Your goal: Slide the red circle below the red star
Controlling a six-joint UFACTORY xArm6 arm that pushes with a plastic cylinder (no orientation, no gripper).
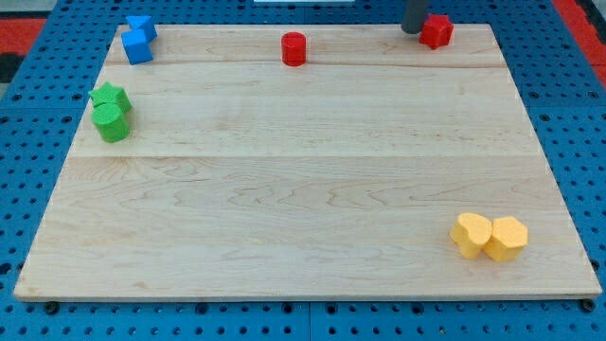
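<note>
my tip (pixel 412 30) touching red star (pixel 436 31) (view's top) | red circle (pixel 294 49) well left | no jaws on rod

- The wooden desk (pixel 312 208) lay pale and grained, and it served as the landmark for everything else.
- Two blue blocks (pixel 138 40) sat at the desk's top left corner, touching, one partly behind the other; their shapes were hard to tell.
- A green star (pixel 110 96) rested near the desk's left edge, with a second green block (pixel 113 123) touching it on the side toward the view's bottom.
- Two yellow blocks (pixel 472 234) (pixel 506 238) sat pressed together side by side near the desk's bottom right corner.
- A blue pegboard surface (pixel 38 104) surrounded the desk on all sides.
</note>
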